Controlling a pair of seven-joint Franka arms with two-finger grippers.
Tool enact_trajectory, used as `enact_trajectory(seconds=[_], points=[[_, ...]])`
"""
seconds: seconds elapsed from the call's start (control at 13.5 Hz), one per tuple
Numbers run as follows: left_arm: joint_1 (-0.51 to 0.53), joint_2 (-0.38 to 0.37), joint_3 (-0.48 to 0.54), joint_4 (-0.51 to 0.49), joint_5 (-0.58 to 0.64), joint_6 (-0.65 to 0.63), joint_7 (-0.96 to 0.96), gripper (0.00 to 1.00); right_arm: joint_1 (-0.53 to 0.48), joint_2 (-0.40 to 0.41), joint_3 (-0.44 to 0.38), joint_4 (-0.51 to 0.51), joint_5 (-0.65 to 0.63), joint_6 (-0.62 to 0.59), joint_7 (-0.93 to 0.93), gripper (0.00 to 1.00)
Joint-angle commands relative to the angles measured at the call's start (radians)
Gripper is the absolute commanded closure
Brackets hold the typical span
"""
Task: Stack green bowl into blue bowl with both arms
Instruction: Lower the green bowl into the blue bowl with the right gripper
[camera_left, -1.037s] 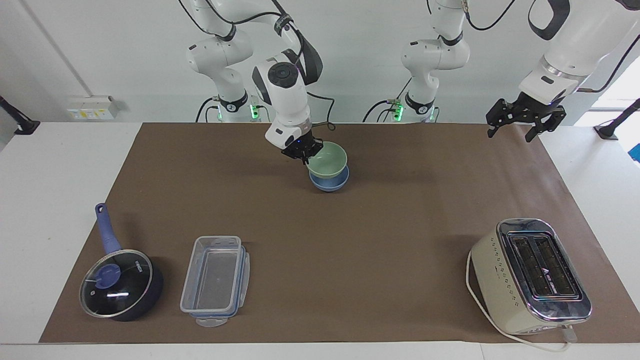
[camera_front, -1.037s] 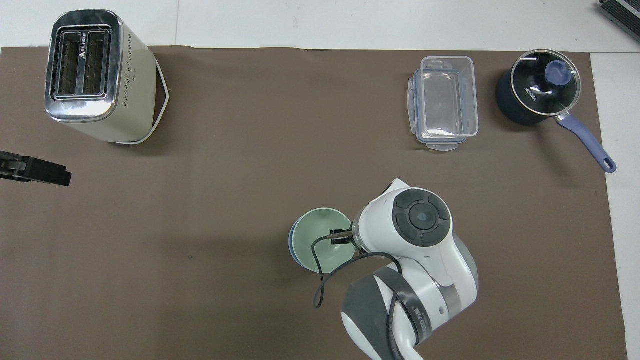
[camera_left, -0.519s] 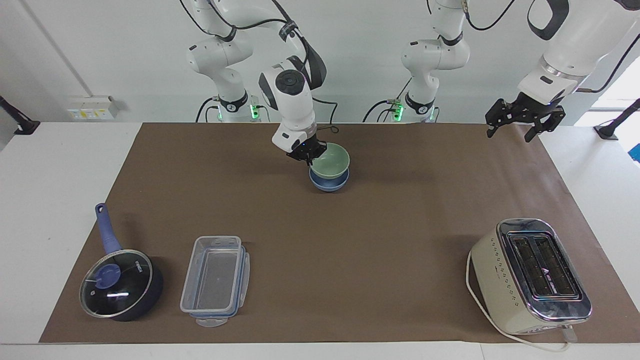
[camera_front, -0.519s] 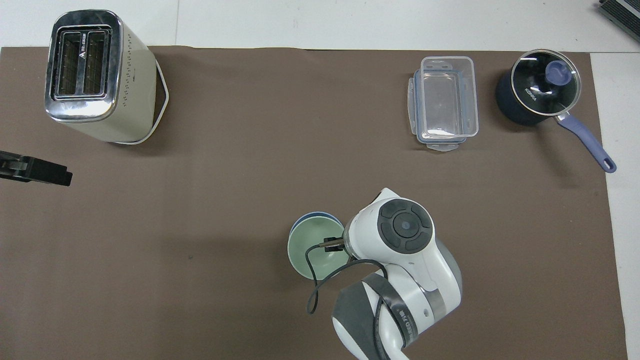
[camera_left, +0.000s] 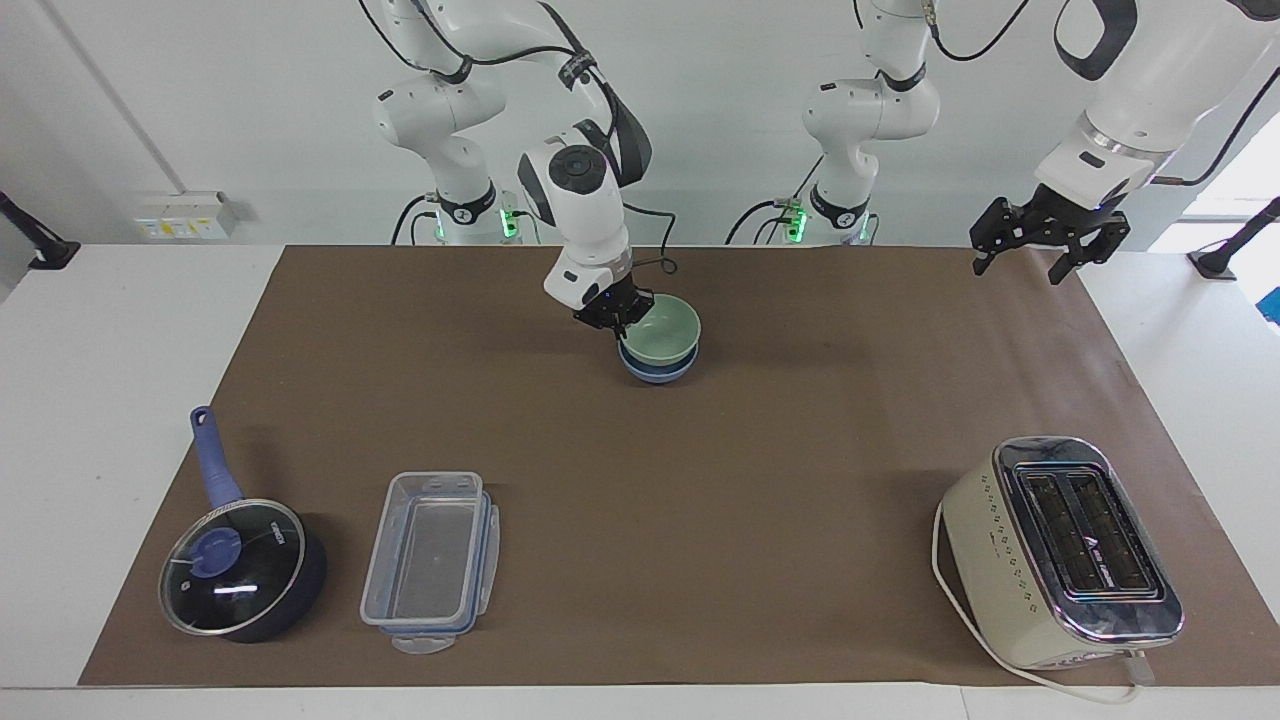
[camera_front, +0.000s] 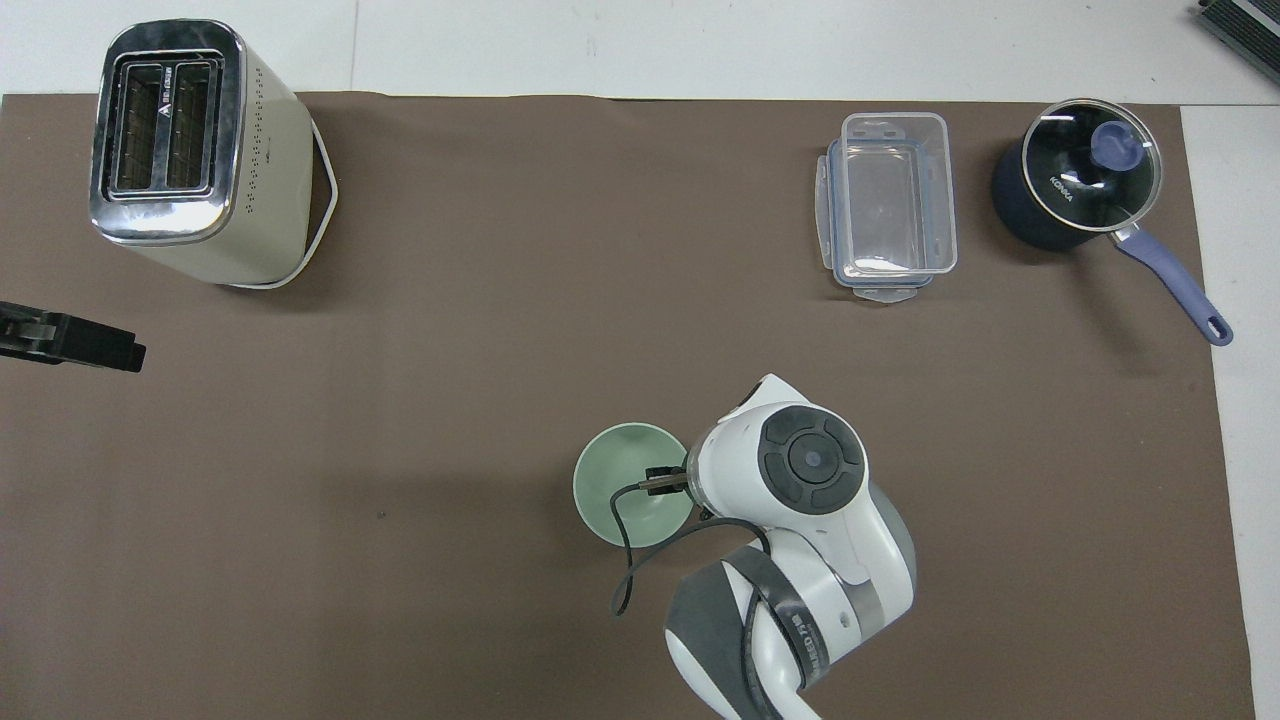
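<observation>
The green bowl sits nested in the blue bowl near the mat's robot-side edge, its rim pinched by the clenched right gripper. Toward the mat's corner, the left gripper waits, spread wide and empty.

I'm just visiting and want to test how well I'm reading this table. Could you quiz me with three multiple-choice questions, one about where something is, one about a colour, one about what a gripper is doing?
1. Where is the green bowl?
A. In the blue bowl
B. On the toaster
C. In the clear container

2. What colour is the saucepan's handle?
A. Red
B. Blue
C. Yellow

3. What is the right gripper doing?
A. Hanging open over the saucepan
B. Resting on the toaster
C. Shut on the green bowl's rim

Answers:
1 A: the green bowl sits nested in the blue one.
2 B: the handle is plainly blue.
3 C: its fingertips pinch the rim, while the left gripper waits open.
</observation>
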Motion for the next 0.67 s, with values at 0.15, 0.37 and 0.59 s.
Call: enact_trajectory(seconds=[0.15,0.37,0.59], points=[[0.001,-0.013,-0.003,-0.009,0.016,-0.008,0.004,0.00,-0.004,0.020,0.003,-0.006,0.025,0.030,-0.034,0.95],[0.001,-0.013,-0.003,-0.009,0.016,-0.008,0.004,0.00,-0.004,0.018,0.003,-0.003,0.025,0.018,-0.025,0.34],[0.001,-0.011,-0.003,-0.005,0.016,-0.008,0.004,0.00,-0.009,0.005,0.001,0.040,0.023,0.002,-0.020,0.00]])
